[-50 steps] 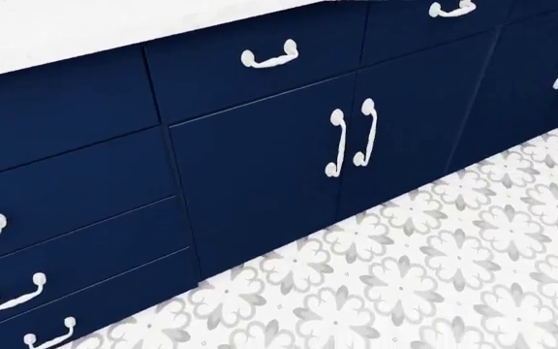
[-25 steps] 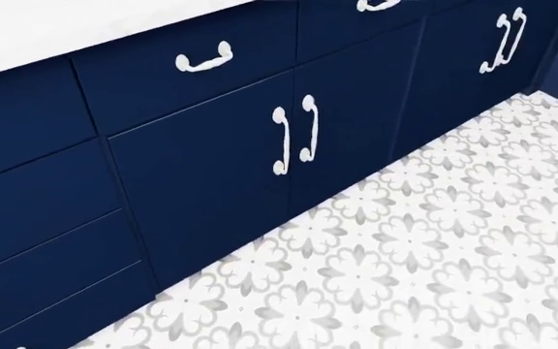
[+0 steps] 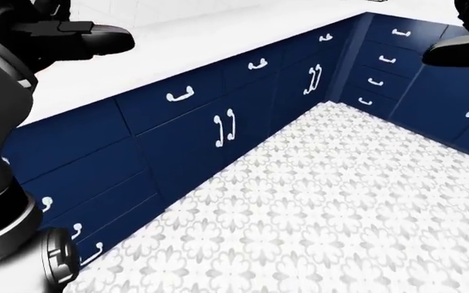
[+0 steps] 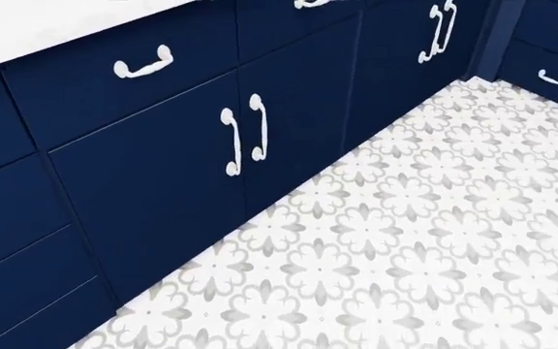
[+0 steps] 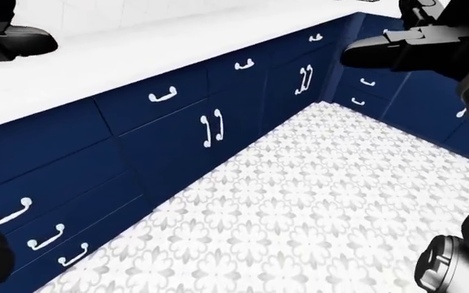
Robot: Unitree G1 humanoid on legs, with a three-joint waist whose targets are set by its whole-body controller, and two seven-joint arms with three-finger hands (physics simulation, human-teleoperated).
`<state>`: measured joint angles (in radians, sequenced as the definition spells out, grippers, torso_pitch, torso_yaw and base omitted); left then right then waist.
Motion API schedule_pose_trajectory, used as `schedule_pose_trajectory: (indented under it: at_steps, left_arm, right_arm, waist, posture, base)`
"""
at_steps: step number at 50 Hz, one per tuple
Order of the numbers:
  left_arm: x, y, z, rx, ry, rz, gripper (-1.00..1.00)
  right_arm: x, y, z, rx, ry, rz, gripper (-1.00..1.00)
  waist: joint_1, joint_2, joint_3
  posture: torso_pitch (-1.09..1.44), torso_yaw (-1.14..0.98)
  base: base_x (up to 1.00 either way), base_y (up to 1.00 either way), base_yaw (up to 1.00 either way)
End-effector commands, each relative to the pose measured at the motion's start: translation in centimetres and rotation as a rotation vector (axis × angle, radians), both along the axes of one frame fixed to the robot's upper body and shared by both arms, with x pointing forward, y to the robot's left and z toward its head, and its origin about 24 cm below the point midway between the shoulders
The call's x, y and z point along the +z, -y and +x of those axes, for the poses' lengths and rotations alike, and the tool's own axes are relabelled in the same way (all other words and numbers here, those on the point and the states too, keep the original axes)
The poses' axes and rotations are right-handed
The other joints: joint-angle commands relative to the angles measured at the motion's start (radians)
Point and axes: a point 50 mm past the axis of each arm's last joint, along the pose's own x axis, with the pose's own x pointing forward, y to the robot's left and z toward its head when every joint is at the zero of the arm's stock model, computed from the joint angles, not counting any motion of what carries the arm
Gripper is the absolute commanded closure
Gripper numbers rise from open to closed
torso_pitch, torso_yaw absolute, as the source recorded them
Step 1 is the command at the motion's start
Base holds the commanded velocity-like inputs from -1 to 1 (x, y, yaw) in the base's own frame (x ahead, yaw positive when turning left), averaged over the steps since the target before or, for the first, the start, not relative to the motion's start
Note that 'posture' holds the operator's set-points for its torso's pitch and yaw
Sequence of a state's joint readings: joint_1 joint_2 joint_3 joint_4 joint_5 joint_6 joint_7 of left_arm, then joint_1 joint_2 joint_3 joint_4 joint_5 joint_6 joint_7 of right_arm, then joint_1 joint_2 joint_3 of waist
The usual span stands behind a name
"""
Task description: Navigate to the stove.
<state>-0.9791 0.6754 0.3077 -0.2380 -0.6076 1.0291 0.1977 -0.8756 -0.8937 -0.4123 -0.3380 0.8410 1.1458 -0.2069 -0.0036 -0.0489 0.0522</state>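
Observation:
No stove shows in any view. My left hand (image 3: 84, 35) is a dark shape at the top left of the left-eye view, over the white countertop (image 3: 177, 55), fingers stretched out and holding nothing. At the top right of the right-eye view my right hand (image 5: 385, 50) hangs the same way, empty, above the patterned floor.
A long run of navy cabinets (image 4: 143, 182) with white handles (image 4: 243, 142) crosses the views from lower left to upper right. It meets a second bank of navy drawers (image 3: 385, 70) at a corner on the upper right. White and grey flower-patterned tiles (image 3: 316, 201) cover the floor.
The camera has moved: in the head view the cabinets slide left and down, and the corner drawers come in at the upper right. More floor shows.

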Motion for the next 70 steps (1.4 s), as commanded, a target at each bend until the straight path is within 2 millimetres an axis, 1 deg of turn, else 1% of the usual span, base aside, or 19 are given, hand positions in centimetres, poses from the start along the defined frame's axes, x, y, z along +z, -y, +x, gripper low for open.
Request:
schedule_pose_trajectory:
  at_steps: [1, 8, 11, 14, 21, 23, 25, 35, 37, 39, 40, 42, 49, 52, 62, 66, 67, 68, 70]
  left_arm:
    - [1.84, -0.44, -1.06, 0.019, 0.096, 0.0, -1.0]
    - [1.68, -0.48, -1.03, 0.021, 0.094, 0.0, -1.0]
    - [1.64, -0.4, -0.97, 0.02, 0.094, 0.003, -1.0]
    - [1.75, -0.47, -1.07, 0.026, 0.098, 0.003, -1.0]
    - [1.71, -0.44, -1.06, 0.024, 0.096, 0.004, -1.0]
    - [1.59, -0.41, -0.94, 0.024, 0.095, 0.005, -1.0]
    - [1.63, -0.4, -0.97, 0.024, 0.095, 0.004, -1.0]
    - [1.54, -0.46, -0.96, 0.023, 0.091, 0.001, -1.0]
    - [1.49, -0.41, -0.92, 0.021, 0.09, 0.001, -1.0]
    - [1.47, -0.36, -0.9, 0.021, 0.092, 0.003, -1.0]
    - [1.54, -0.34, -0.97, 0.02, 0.093, 0.003, -1.0]
    - [1.55, -0.36, -0.99, 0.021, 0.093, 0.003, -1.0]
    - [1.44, -0.34, -0.84, 0.022, 0.09, 0.005, -1.0]
    - [1.61, -0.2, -1.05, 0.019, 0.093, 0.007, -1.0]
    - [1.45, -0.17, -0.87, 0.018, 0.089, 0.008, -1.0]
    - [1.31, -0.19, -0.64, 0.018, 0.088, 0.009, -1.0]
    - [1.33, -0.18, -0.67, 0.017, 0.088, 0.009, -1.0]
    - [1.29, -0.15, -0.69, 0.015, 0.085, 0.01, -1.0]
    - [1.34, -0.14, -0.69, 0.016, 0.087, 0.008, -1.0]
  right_arm:
    - [1.31, -0.22, -0.68, 0.002, 0.078, -0.015, -1.0]
    - [1.29, -0.21, -0.78, 0.002, 0.078, -0.014, -1.0]
    - [1.32, -0.14, -0.78, 0.0, 0.078, -0.013, -1.0]
    - [1.11, -0.14, -0.65, 0.001, 0.074, -0.013, -1.0]
    - [1.19, -0.16, -0.67, 0.002, 0.076, -0.01, -1.0]
    - [1.13, -0.13, -0.66, 0.002, 0.074, -0.01, -1.0]
    - [1.04, -0.08, -0.62, 0.001, 0.074, -0.009, -1.0]
    - [0.95, -0.1, -0.57, 0.0, 0.071, -0.005, -1.0]
    - [0.97, -0.1, -0.61, 0.0, 0.071, -0.005, -1.0]
    - [0.94, -0.08, -0.59, 0.0, 0.071, -0.004, -1.0]
    - [0.88, -0.05, -0.56, 0.0, 0.071, -0.005, -1.0]
    - [0.92, 0.01, -0.52, -0.001, 0.071, -0.004, -1.0]
    - [0.94, 0.01, -0.51, -0.005, 0.071, -0.005, -1.0]
    - [0.93, -0.06, -0.53, -0.004, 0.071, -0.006, -1.0]
    - [0.79, 0.03, -0.38, -0.005, 0.068, -0.003, -1.0]
    - [0.75, 0.05, -0.33, -0.006, 0.068, -0.002, -1.0]
    - [0.77, 0.07, -0.32, -0.006, 0.068, -0.002, -1.0]
    - [0.77, 0.09, -0.34, -0.007, 0.069, -0.001, -1.0]
    - [0.8, 0.09, -0.36, -0.008, 0.07, -0.001, -1.0]
  waist:
    - [0.009, -0.014, -0.028]
    - [0.01, 0.055, -0.011]
    - [0.006, 0.131, -0.028]
    - [0.002, 0.111, -0.009]
    - [0.005, 0.049, -0.025]
    - [0.01, 0.02, -0.026]
    - [0.015, -0.035, -0.035]
    - [0.01, 0.046, -0.014]
    - [0.006, 0.078, -0.014]
    - [0.003, 0.142, -0.033]
    - [0.01, 0.093, -0.022]
    - [0.006, 0.108, -0.026]
    - [0.006, 0.04, -0.022]
    - [0.012, -0.038, -0.034]
    - [0.013, 0.042, -0.016]
    - [0.005, 0.131, -0.028]
    - [0.013, 0.095, -0.021]
    - [0.004, 0.109, -0.024]
    - [0.006, 0.095, -0.034]
  posture:
    - [0.0, 0.0]
    - [0.0, 0.0]
    - [0.0, 0.0]
    - [0.0, 0.0]
    - [0.0, 0.0]
    - [0.0, 0.0]
    - [0.0, 0.0]
    - [0.0, 0.0]
    - [0.0, 0.0]
    - [0.0, 0.0]
    - [0.0, 0.0]
    - [0.0, 0.0]
    - [0.0, 0.0]
    - [0.0, 0.0]
    - [0.0, 0.0]
    - [0.0, 0.0]
    - [0.0, 0.0]
    - [0.0, 0.0]
    - [0.0, 0.0]
  base:
    - [0.0, 0.0, -0.22]
    - [0.0, 0.0, -0.21]
    - [0.0, 0.0, -0.21]
    - [0.0, 0.0, -0.21]
    - [0.0, 0.0, -0.21]
    - [0.0, 0.0, -0.21]
    - [0.0, 0.0, -0.21]
    - [0.0, 0.0, -0.21]
    - [0.0, 0.0, -0.21]
    - [0.0, 0.0, -0.21]
    - [0.0, 0.0, -0.22]
    - [0.0, 0.0, -0.21]
    - [0.0, 0.0, -0.08]
    - [0.0, 0.0, -0.08]
    - [0.0, 0.0, -0.08]
    - [0.0, 0.0, -0.09]
    - [0.0, 0.0, -0.09]
    - [0.0, 0.0, -0.09]
    - [0.0, 0.0, -0.08]
